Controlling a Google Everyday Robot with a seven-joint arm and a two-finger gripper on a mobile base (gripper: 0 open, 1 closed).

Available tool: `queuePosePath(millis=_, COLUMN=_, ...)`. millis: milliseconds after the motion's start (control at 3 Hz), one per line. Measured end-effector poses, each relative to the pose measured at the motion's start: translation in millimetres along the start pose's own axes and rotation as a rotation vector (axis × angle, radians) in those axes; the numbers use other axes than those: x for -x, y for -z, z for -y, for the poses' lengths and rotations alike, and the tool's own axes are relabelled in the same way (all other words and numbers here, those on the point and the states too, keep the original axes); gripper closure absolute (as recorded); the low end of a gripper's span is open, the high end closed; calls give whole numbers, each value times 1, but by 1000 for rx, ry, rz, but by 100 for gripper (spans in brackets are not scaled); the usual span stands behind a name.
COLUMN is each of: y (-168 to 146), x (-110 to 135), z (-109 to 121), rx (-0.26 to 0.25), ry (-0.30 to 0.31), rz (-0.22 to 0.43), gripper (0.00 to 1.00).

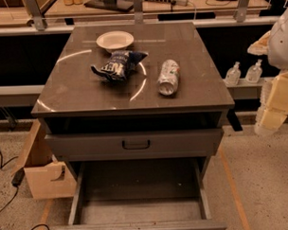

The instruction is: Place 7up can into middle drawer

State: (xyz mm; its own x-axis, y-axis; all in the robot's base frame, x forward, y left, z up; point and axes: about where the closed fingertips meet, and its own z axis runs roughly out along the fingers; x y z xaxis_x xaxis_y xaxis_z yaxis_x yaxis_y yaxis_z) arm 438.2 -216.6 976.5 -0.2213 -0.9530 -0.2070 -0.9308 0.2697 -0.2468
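Note:
The 7up can (168,77) lies on its side on the right part of the grey cabinet top (77,95), pale silvery-white and green. The middle drawer (137,181) is pulled out at the bottom of the view, and its grey floor is bare. My gripper (272,113) hangs at the far right edge, off to the right of the cabinet and above the level of its top. It is well apart from the can and holds nothing that I can see.
A dark blue chip bag (117,65) and a white bowl (115,40) lie on the top, left of the can. A shut drawer front with a black loop handle (135,144) sits above the open drawer. A wooden box (44,175) stands at the left; two bottles (242,73) stand behind at the right.

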Motion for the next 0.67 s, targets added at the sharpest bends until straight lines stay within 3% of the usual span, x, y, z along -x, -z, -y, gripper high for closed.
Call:
queuePosePath(millis=333, y=0, x=0, z=0, rx=0, ry=0, rz=0, gripper=0)
queuePosePath(millis=667, y=-7, x=13, z=21, rx=-9, ry=110, rz=-2, gripper=0)
